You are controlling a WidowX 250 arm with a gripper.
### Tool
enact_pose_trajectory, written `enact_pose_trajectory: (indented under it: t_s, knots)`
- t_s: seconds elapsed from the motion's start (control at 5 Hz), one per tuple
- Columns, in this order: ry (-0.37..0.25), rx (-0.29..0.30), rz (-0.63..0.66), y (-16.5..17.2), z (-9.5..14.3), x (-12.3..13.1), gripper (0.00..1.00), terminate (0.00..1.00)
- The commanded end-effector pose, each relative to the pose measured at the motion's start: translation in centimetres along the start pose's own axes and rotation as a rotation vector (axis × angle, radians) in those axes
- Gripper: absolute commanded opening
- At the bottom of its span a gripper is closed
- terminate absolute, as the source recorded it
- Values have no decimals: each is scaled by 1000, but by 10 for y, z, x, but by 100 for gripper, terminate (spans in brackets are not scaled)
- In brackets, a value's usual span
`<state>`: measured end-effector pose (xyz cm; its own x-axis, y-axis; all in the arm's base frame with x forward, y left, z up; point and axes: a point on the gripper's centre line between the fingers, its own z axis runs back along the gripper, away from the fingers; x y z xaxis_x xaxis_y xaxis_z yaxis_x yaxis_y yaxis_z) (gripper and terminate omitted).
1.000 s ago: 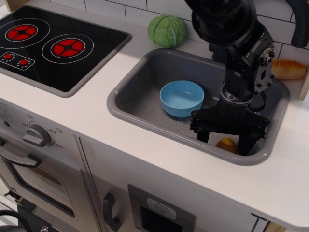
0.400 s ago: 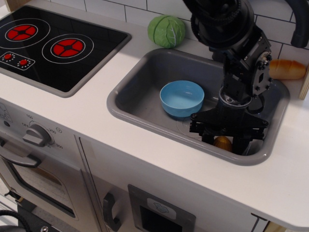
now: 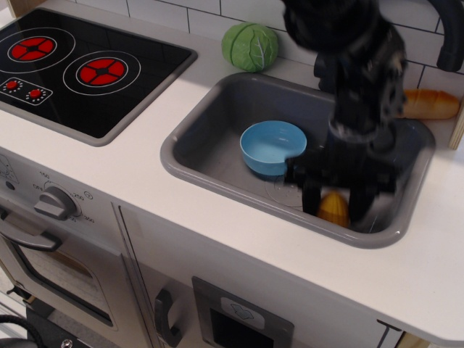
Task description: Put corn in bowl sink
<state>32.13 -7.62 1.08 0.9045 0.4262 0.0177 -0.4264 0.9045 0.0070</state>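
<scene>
Since the earlier frames the gripper (image 3: 334, 206) is shifting left over the corn (image 3: 334, 209), and its fingers, once spread wide, are now closed around it. The picture is blurred by motion, but they are already pinching. The corn is sitting between the fingers, just off the sink (image 3: 217, 145) floor; the bowl (image 3: 272, 147) is to their left. To do this well, the fingers should be pressing the corn's middle while lifting.
</scene>
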Motion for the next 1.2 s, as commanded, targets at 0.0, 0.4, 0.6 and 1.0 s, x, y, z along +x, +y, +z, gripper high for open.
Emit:
enact_pose_trajectory:
  t_s: [0.0, 0.4, 0.6, 1.0]
  knots:
    - [-111, -73, 82, 16, 51, 59, 0, 0]
    - [-145, -43, 30, 40, 42, 71, 0, 0]
    - [-164, -45, 60, 47, 40, 84, 0, 0]
    - [-181, -28, 108, 47, 34, 90, 100, 0]
